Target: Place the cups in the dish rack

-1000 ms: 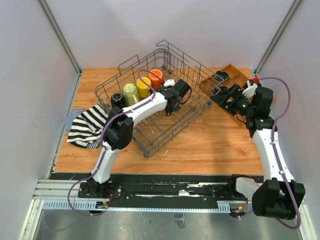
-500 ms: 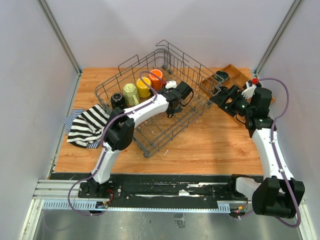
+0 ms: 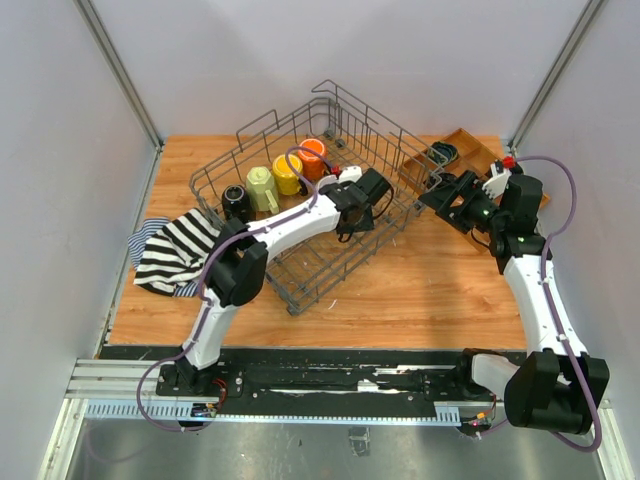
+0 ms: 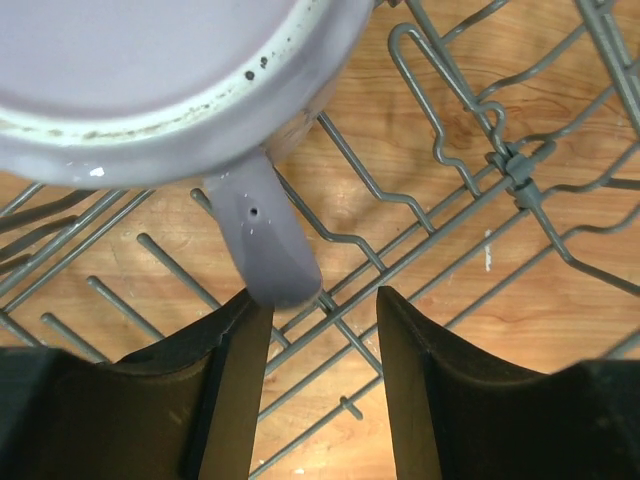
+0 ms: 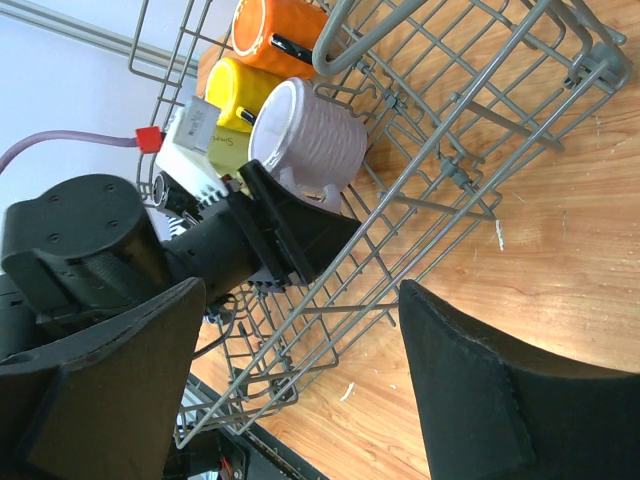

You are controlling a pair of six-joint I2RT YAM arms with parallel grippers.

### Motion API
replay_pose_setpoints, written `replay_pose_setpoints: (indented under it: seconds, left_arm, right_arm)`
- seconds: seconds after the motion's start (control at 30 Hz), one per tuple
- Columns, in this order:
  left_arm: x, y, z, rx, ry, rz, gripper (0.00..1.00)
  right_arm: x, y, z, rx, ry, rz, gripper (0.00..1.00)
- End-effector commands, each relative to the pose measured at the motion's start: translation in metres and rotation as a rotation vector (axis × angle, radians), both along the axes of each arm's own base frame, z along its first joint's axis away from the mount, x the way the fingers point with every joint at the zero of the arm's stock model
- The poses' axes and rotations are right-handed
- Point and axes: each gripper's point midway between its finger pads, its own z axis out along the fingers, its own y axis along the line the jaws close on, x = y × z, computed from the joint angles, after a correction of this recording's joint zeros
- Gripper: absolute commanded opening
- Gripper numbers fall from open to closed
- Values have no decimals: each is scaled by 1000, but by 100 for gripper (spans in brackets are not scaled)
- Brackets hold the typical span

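Note:
The grey wire dish rack [image 3: 390,127] lies in the middle of the table. Orange [image 3: 313,152], yellow [image 3: 288,172], cream [image 3: 262,185] and black [image 3: 236,198] cups stand in a row along its far left side. The lavender cup [image 4: 170,80] stands beside the yellow one [image 5: 245,85] and the orange one [image 5: 275,35] in the right wrist view [image 5: 310,140]; the left arm hides it from above. My left gripper [image 4: 320,300] is open inside the rack [image 4: 500,165], the cup's handle tip touching its left finger. My right gripper [image 5: 300,290] is open and empty outside the rack's right side.
A brown wooden compartment tray [image 3: 462,150] with black coils sits at the far right, just behind my right gripper [image 3: 442,195]. A black-and-white striped cloth [image 3: 175,250] lies at the left edge beside the rack. My left gripper [image 3: 352,192] hangs over the rack's tines.
My left gripper has drawn back a little to the right, away from the row of cups. The right arm has barely moved.

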Motion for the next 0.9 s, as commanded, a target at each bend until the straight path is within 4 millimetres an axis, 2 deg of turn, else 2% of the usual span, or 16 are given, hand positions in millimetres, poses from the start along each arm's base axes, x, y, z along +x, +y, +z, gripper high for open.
replay_pose_setpoints:
  seconds: [0.0,0.2,0.23,0.33,0.5,0.53,0.57,0.6,0.7,0.77,0.87]
  left_arm:
    - [-4,-2,58,-70,-98,-24,50]
    - [-22,17,102,-110,-161,-37,51]
    - [-26,21,119,-135,-192,-46,52]
    - [-36,40,156,-168,-273,-57,56]
    - [-54,84,209,-179,-423,-56,69]
    - [-57,94,217,-177,-447,-52,76]
    - [-58,103,226,-183,-474,-53,89]
    - [-58,113,234,-189,-496,-44,98]
    - [-58,150,250,-203,-553,-11,100]
    - [-54,190,253,-175,-584,76,100]
    - [-49,263,236,-142,-553,237,100]
  right_arm:
    - [3,-4,3,-8,-28,0,79]
    - [4,-5,4,-14,-24,2,79]
    - [4,-5,4,-18,-25,3,79]
    - [3,-7,5,-42,-24,5,79]
    - [-1,-8,8,-69,-29,12,79]
    - [-2,-8,8,-76,-26,14,80]
    - [-3,-8,8,-81,-24,15,80]
    - [-4,-8,8,-86,-22,16,80]
    - [-9,-7,9,-102,-13,29,80]
    - [-13,-6,9,-130,-9,45,81]
    - [-20,-1,11,-192,-13,85,83]
